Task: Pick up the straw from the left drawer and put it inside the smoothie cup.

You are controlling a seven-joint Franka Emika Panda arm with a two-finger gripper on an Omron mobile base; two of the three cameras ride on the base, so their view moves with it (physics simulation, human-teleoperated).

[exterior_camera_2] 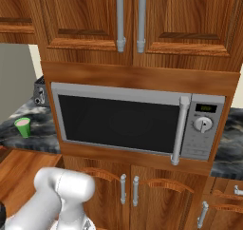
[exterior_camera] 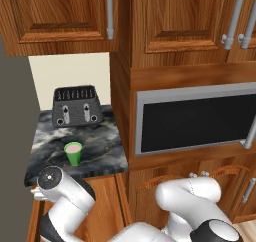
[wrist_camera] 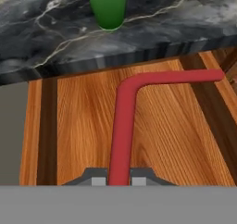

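The straw [wrist_camera: 124, 126], crimson and bent near its far end, is pinched between the closed fingers of the gripper [wrist_camera: 119, 180] and is seen extending away from the hand above the wooden bottom of the left drawer [wrist_camera: 83, 126]. Beyond it, the smoothie cup [exterior_camera: 73, 153] is stood on the dark marble counter [exterior_camera: 102, 146], in front of the toaster [exterior_camera: 76, 105]; whether the straw's tip touches the drawer cannot be made out

You're looking at a home kitchen: reddish wood cabinets [exterior_camera_2: 95, 15] with metal handles, a built-in microwave [exterior_camera_2: 137, 122], a dark marble worktop [exterior_camera: 100, 146], a black toaster [exterior_camera: 76, 106] and a green smoothie cup [exterior_camera: 73, 153] on it.
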